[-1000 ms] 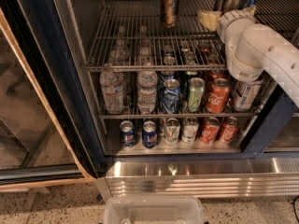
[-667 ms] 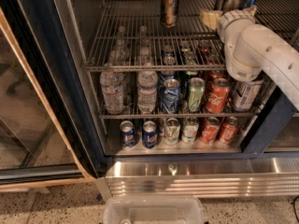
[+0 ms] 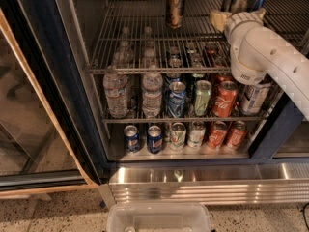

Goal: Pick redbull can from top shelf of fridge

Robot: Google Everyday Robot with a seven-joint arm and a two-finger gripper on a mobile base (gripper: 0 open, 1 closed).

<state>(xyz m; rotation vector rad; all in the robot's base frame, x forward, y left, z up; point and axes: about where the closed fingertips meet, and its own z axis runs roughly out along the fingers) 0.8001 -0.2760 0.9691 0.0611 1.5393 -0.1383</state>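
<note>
Nearest, far below the pincer, a clear plastic bin (image 3: 159,217) sits on the floor before the ribbed stainless-steel base panel (image 3: 203,190) of the large dark-blue-framed display fridge (image 3: 273,135). Below the pincer, lower wire racks hold soda cans (image 3: 224,98) and clear water bottles (image 3: 116,93) crowded to the front, probably for easy reach. The white arm (image 3: 270,62) reaches in from the right over the grey wire top shelf (image 3: 135,37), its pale pincer (image 3: 219,19) low over the bars and wide open. Just behind it stands a slim silver-and-blue redbull can (image 3: 240,1), one of three alike. A wider brown-gold can (image 3: 175,6) stands apart to its left.
</note>
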